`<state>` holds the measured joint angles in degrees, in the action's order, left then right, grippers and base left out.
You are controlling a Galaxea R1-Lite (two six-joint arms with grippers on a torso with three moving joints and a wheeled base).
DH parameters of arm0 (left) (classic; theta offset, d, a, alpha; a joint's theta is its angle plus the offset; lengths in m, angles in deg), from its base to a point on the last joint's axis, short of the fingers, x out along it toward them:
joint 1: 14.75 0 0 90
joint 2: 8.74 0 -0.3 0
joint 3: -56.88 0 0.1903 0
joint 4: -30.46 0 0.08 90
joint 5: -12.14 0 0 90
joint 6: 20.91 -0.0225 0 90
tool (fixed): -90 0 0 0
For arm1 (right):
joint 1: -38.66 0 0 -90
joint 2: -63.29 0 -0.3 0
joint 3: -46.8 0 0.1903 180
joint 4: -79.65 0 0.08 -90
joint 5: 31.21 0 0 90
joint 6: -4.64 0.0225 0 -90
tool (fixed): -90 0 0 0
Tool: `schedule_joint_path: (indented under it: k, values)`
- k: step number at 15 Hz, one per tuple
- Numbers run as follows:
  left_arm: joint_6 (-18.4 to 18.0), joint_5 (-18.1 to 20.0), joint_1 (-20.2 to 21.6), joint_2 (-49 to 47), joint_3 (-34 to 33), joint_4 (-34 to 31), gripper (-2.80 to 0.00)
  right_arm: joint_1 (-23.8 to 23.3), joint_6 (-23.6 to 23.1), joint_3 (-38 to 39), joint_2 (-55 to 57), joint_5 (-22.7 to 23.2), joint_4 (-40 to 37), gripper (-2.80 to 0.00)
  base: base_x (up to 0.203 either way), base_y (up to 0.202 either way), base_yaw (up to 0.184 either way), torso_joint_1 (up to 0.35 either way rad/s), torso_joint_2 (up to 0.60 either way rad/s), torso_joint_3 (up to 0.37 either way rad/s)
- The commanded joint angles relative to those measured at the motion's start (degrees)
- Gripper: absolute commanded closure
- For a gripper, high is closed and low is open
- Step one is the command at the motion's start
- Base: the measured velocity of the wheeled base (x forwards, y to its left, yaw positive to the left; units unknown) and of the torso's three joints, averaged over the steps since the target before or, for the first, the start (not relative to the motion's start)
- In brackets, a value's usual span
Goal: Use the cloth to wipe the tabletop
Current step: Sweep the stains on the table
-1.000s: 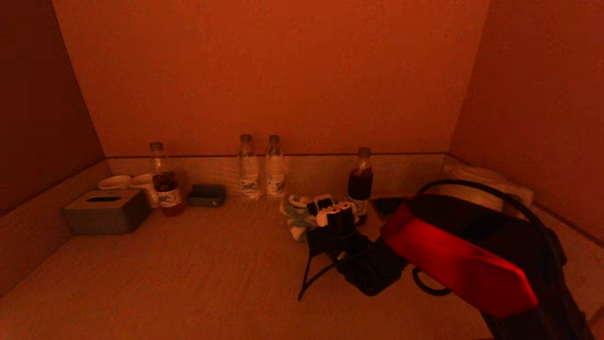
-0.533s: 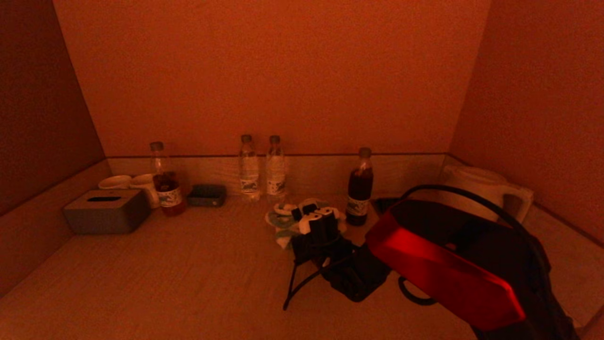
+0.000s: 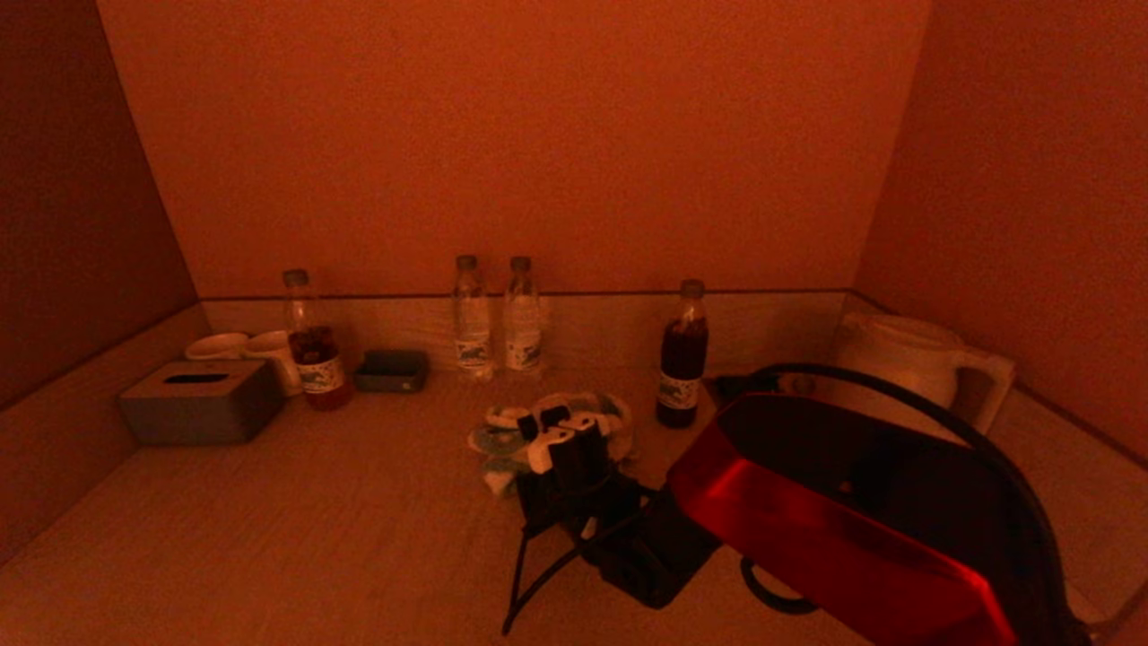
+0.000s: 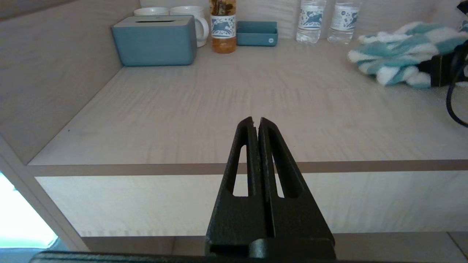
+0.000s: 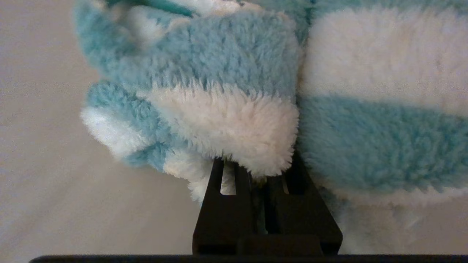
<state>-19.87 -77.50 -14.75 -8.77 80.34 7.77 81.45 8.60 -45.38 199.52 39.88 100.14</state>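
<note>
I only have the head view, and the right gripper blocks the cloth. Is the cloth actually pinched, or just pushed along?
Observer: Pinched. In the right wrist view the right gripper is closed on a fold of the cloth.
Operator: What does the cloth look like up close?
Observer: Fluffy, in blue and white bands, bunched on the tabletop.
Operator: I can't find the left arm at all.
Observer: The left gripper is shut and empty, at the front edge of the tabletop, pointing toward the back.
Operator: Anything lying in the path to the left of the cloth?
Observer: From the left wrist view, the surface between the cloth and the tissue box is bare wood.
</note>
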Motion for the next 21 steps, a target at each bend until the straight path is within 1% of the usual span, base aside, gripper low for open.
schedule_joint_path:
  k: [1, 7, 9, 13, 17, 21]
  values:
    - [0.02, 0.00, 0.00, 0.02, -0.01, 0.03, 0.00, 2.90, 0.54, 2.17, -2.89, -0.07, 0.51, 0.00, 0.000, 0.000, 0.000, 0.000, 0.00, 0.000]
    - [0.02, 0.00, 0.00, 0.02, -0.01, 0.03, 0.00, 7.32, 1.73, 5.88, -7.40, -0.06, 0.66, 0.00, 0.000, 0.000, 0.000, 0.000, 0.00, 0.000]
    - [0.02, 0.00, 0.00, 0.02, -0.01, 0.03, 0.00, 9.59, 1.58, 8.51, -9.31, 0.01, 0.71, 0.00, 0.000, 0.000, 0.000, 0.000, 0.00, 0.000]
    - [0.02, 0.00, 0.00, 0.02, -0.01, 0.03, 0.00, 9.59, 1.58, 8.51, -9.31, 0.01, 0.71, 0.00, 0.000, 0.000, 0.000, 0.000, 0.00, 0.000]
    - [0.02, 0.00, -0.09, 0.02, -0.01, 0.03, 0.00, 6.69, 1.49, 8.51, -3.25, 0.45, 0.36, 0.00, 0.000, 0.000, 0.000, 0.000, 0.00, 0.000]
    - [0.02, 0.00, 0.00, 0.02, -0.01, 0.03, 0.00, 6.34, 1.40, 8.95, -2.10, 0.27, 0.36, 0.00, 0.000, 0.000, 0.000, 0.000, 0.00, 0.000]
